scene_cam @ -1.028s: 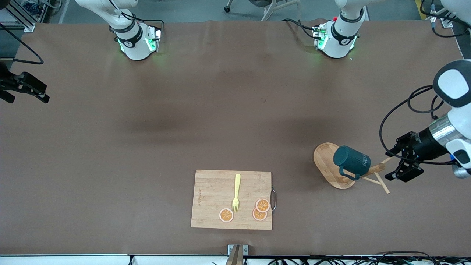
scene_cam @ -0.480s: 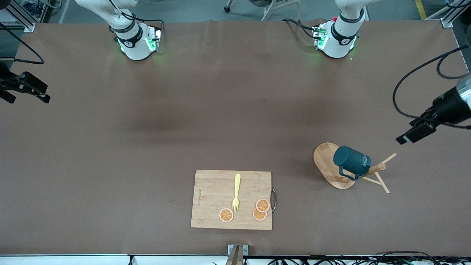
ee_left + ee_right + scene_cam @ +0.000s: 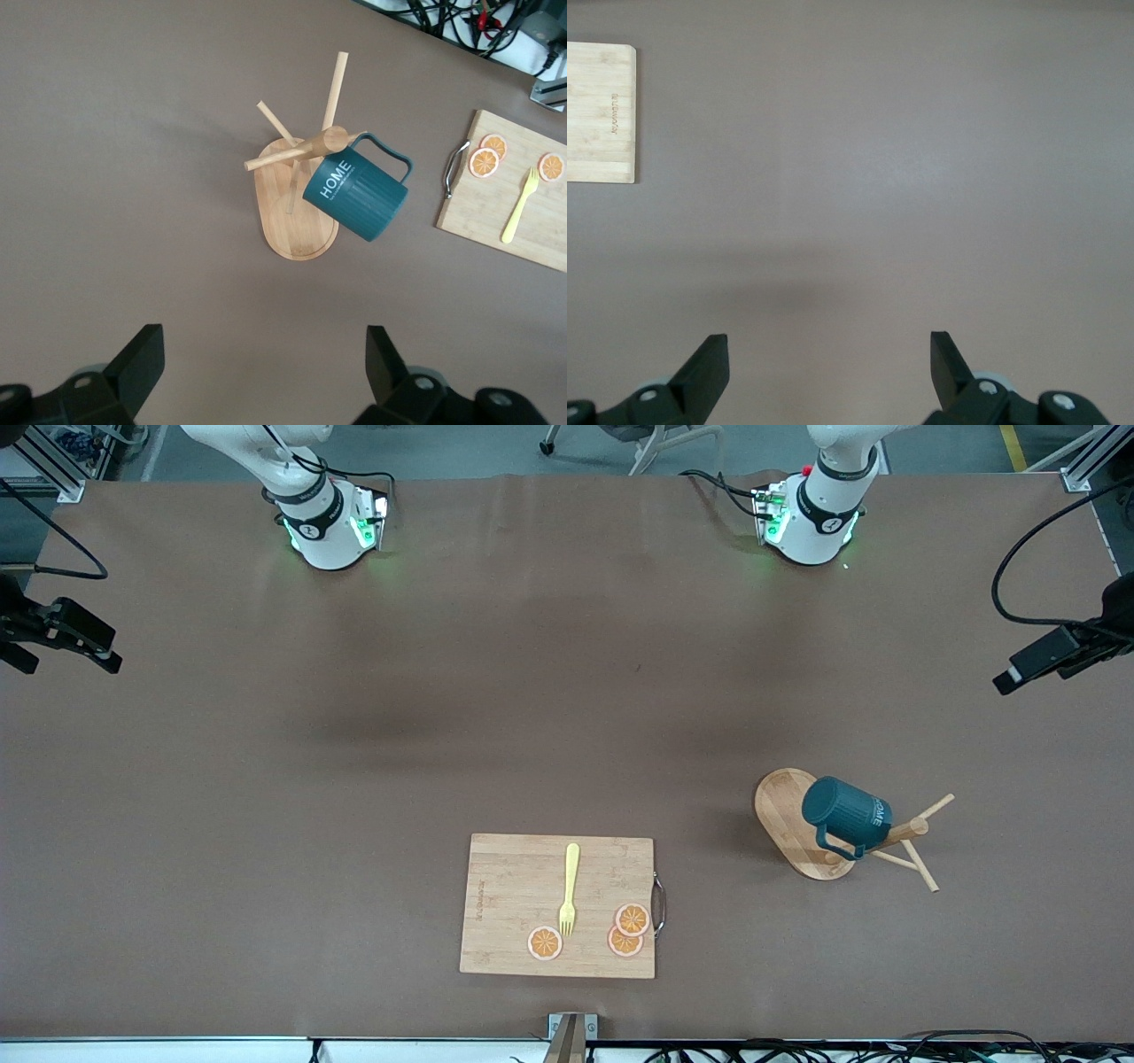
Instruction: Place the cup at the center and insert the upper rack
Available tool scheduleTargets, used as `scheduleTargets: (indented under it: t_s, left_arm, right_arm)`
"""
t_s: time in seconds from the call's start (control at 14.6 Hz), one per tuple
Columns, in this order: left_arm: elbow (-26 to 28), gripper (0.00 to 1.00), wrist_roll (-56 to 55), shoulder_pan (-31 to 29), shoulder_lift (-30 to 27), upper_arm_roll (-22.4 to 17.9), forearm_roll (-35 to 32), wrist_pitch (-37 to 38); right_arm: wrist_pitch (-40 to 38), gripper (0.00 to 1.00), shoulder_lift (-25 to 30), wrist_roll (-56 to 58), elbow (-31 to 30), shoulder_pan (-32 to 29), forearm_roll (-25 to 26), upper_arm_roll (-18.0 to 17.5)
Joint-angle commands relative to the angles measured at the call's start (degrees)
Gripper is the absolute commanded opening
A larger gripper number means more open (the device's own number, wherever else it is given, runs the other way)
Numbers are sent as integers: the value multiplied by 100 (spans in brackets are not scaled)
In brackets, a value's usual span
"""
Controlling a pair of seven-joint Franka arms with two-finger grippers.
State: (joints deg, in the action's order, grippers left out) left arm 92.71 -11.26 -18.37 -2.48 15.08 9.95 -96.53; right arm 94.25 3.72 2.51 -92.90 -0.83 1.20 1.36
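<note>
- Front view: a brown table (image 3: 532, 691) with both robot bases along its top edge. The upper rack (image 3: 811, 828), a wooden mug tree with an oval base, stands toward the left arm's end of the table. The cup (image 3: 846, 812), dark teal, hangs tilted on one of its pegs, over the base. A bamboo cutting board (image 3: 556, 906) lies nearer the camera, toward the middle, carrying a yellow fork (image 3: 569, 888) and three orange slices (image 3: 625, 930). The left gripper (image 3: 1041, 657) hangs at the table's edge, holding nothing. The right gripper (image 3: 66, 638) waits at the other end.
- Left wrist view: the left gripper (image 3: 261, 367) is spread wide and empty, high over the rack (image 3: 297, 204) and the cup (image 3: 357, 193), whose wall reads "HOME".
- Right wrist view: the right gripper (image 3: 828, 367) is spread wide and empty over bare table, with a corner of the cutting board (image 3: 601, 113) showing.
</note>
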Motion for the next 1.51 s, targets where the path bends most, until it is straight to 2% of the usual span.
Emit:
scheduleTargets:
  t_s: [0.0, 0.27, 0.69, 0.89, 1.03, 1.1, 1.44]
  left_arm:
    - [63, 100, 465, -114, -200, 4, -98, 90]
    - [-182, 100, 915, -140, -166, 100, -458, 55]
    - [-254, 100, 889, -140, -165, 92, -467, 29]
    - [-254, 100, 809, -114, -148, 92, -406, 20]
    - [-533, 100, 827, -105, 9, 92, -441, 20]
    - [-683, 100, 818, -114, 106, 92, -476, 55]
    - [-667, 100, 836, -167, 151, 57, -468, 99]
  right_arm:
    - [-178, 100, 67, 13, -27, 30, 64, -4]
    - [-223, 100, 129, 22, -184, 30, 55, 4]
    - [-161, 100, 164, 22, -211, 21, 64, 4]
    - [22, 100, 348, 22, -491, 39, 73, 4]
    - [234, 100, 515, 22, -755, 39, 73, 4]
    - [234, 100, 524, 30, -765, 39, 73, 4]
    - [234, 100, 489, 30, -739, 21, 90, 4]
